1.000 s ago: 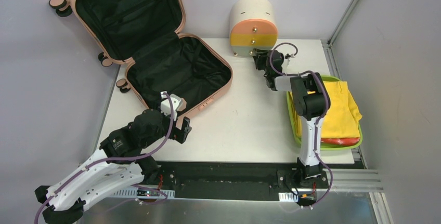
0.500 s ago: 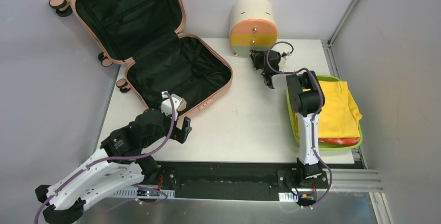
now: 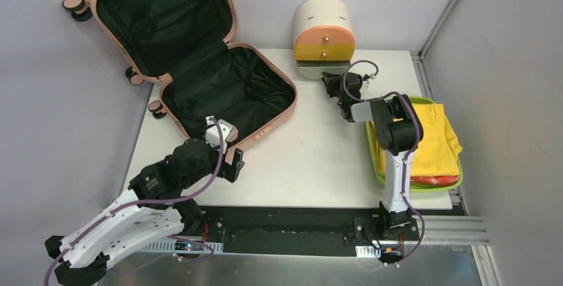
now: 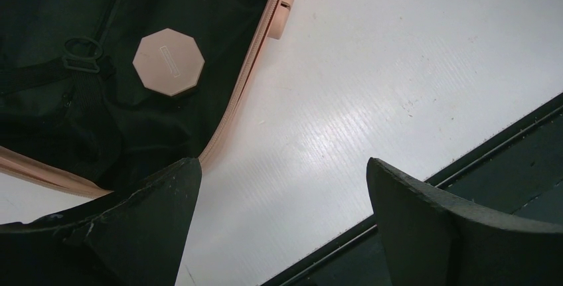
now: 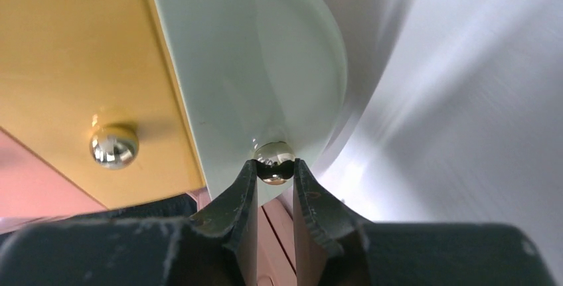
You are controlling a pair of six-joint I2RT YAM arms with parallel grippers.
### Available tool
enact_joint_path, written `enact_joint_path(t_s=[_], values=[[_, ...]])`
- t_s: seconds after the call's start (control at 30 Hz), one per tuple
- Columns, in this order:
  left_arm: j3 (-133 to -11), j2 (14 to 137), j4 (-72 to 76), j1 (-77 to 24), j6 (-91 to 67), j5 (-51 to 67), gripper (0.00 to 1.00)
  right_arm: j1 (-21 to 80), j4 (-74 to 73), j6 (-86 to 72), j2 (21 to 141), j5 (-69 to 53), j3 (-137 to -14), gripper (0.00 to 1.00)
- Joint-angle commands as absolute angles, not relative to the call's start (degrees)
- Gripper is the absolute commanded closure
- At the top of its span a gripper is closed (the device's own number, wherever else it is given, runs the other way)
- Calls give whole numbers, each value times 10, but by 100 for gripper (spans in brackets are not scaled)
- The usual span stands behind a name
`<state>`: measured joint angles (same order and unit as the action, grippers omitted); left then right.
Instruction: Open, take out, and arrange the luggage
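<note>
The peach-pink luggage (image 3: 269,128) lies open at the table's back left, its lid leaning on the wall and its black lining bare. My left gripper (image 3: 229,150) is open and empty just off the luggage's near corner. In the left wrist view my left gripper (image 4: 280,166) hangs over the white table, with the luggage rim (image 4: 249,80) and a pink octagonal disc (image 4: 168,61) to the left. My right gripper (image 3: 330,80) is shut on the metal knob (image 5: 273,156) of the grey bottom drawer (image 5: 265,54), which stands slightly out of the cream drawer unit (image 3: 322,20).
A lime-green tray (image 3: 370,146) at the right edge holds a folded yellow cloth (image 3: 431,140) over something red (image 3: 431,180). The yellow drawer (image 5: 80,54) sits above the grey one. Grey walls close in on the left, back and right.
My right gripper has drawn back toward the front with the knob, and the grey drawer has slid partly out of the unit. My left arm has not moved.
</note>
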<state>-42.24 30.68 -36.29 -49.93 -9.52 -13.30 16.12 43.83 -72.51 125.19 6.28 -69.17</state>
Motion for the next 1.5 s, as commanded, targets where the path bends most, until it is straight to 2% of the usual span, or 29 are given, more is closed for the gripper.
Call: enact_joint_path(t_s=[0.0,0.3,0.43,0.57,0.63,0.77,0.93,1.1,1.37,1.47], values=[[-422,305,-356,-504,-85,-162,1,170,446,-703,1182,60,-631,91],[-404,272,-357,-503,-86,-205,1,189,466,-704,1130,65,-558,89],[-399,270,-364,-504,-90,-265,4,187,448,-699,1106,61,-555,72],[-426,293,-382,-503,-103,-307,7,183,341,-678,1049,43,-569,48],[-446,314,-395,-503,-86,-327,6,185,287,-666,1023,14,-577,42],[-503,370,-421,-472,-76,-359,6,192,179,-651,971,-32,-578,38],[-565,444,-429,-362,-103,-233,8,207,65,-582,883,-65,-584,35],[-592,542,-429,-311,-94,-181,6,241,-42,-501,788,-67,-590,29],[-673,746,-427,-230,-104,-78,8,293,-89,-465,686,-96,-581,27],[-707,807,-426,-218,-120,-96,6,310,-100,-457,665,-99,-577,26]])
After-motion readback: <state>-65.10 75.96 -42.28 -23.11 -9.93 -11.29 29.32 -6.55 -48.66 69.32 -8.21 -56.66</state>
